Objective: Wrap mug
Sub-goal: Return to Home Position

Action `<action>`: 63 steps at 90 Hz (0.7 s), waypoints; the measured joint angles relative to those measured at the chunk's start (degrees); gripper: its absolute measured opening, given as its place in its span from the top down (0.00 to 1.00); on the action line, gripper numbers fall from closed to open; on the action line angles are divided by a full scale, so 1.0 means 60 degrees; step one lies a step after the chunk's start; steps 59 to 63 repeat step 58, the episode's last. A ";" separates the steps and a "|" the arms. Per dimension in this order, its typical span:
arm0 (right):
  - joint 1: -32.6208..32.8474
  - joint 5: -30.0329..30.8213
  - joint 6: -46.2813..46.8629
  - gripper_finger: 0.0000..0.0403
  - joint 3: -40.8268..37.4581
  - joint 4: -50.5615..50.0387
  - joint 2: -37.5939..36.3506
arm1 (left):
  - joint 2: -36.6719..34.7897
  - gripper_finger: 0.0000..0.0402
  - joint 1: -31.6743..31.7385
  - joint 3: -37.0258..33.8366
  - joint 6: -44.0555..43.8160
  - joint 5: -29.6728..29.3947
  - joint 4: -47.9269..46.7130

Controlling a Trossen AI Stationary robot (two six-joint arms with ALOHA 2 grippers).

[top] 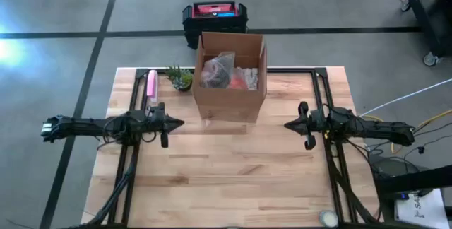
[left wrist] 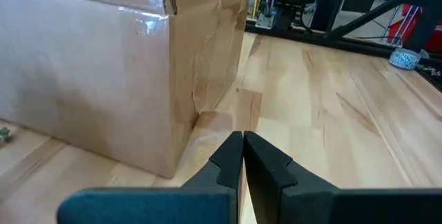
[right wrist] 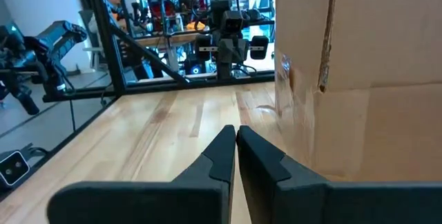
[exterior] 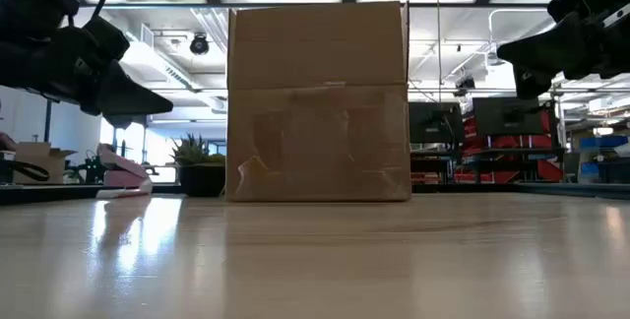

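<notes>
Pressed together at the tips, the two dark fingers of the left gripper [left wrist: 243,135] hover over the pale wooden desk [top: 233,179], just off the near left corner of the open brown cardboard box [top: 229,96]. The right gripper [right wrist: 235,130] mirrors it off the near right corner, likewise closed on nothing. Both wrapped mugs sit inside the box: a dark bundle in clear bubble wrap [top: 217,70] beside an orange-red bundle [top: 245,80]. Wrapping and packing look finished, so the step in hand is probably the retreat to rest, and each arm need only draw back along its own side, clear of the box walls. From desk level the box hides its contents wholly. From above the wrap blurs the mugs' outlines, so whether they stand upright cannot be told. A small green potted plant [top: 180,78] and a pink object [top: 151,86], too small to identify, sit by the box's far left corner.
</notes>
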 joint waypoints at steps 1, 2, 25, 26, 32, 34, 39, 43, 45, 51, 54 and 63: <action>0.0000 0.0000 0.0000 0.99 0.0000 0.0001 0.0000 | 0.0011 1.00 0.0000 0.0000 0.0000 0.0000 0.0001; 0.0000 0.0000 0.0000 0.99 0.0000 0.0002 0.0000 | 0.0021 1.00 0.0000 0.0000 0.0000 0.0000 0.0001; -0.0002 0.0000 0.0000 0.99 0.0000 0.0000 0.0000 | 0.0167 1.00 0.0000 0.0000 0.0000 0.0000 0.0001; -0.0004 0.0000 0.0000 0.99 0.0000 0.0000 0.0000 | 0.0174 1.00 0.0000 0.0000 0.0000 0.0000 0.0001; 0.0000 0.0000 0.0000 0.99 0.0000 0.0002 0.0000 | 0.0205 1.00 0.0000 0.0000 0.0000 0.0000 -0.0003; 0.0000 0.0000 0.0000 0.99 0.0000 0.0004 0.0000 | 0.0212 1.00 0.0000 0.0000 0.0000 0.0000 -0.0003; 0.0000 0.0000 0.0001 0.99 0.0000 0.0000 0.0000 | 0.0228 1.00 0.0000 0.0000 0.0000 0.0000 0.0001; -0.0002 0.0000 0.0000 0.99 0.0000 0.0003 0.0000 | 0.0240 1.00 0.0000 0.0000 0.0000 0.0000 0.0000; 0.0000 0.0000 0.0000 0.99 0.0000 0.0004 0.0000 | 0.0240 1.00 0.0000 0.0000 0.0000 0.0000 -0.0001; -0.0001 0.0000 0.0001 0.99 0.0000 0.0000 0.0000 | 0.0237 1.00 0.0000 0.0000 0.0000 0.0000 -0.0002; 0.0000 0.0000 0.0003 0.99 0.0000 0.0001 0.0000 | 0.0240 1.00 0.0000 0.0000 0.0000 0.0000 -0.0002; 0.0000 0.0000 0.0004 0.99 0.0000 0.0004 0.0000 | 0.0243 1.00 0.0000 0.0000 0.0000 0.0000 -0.0003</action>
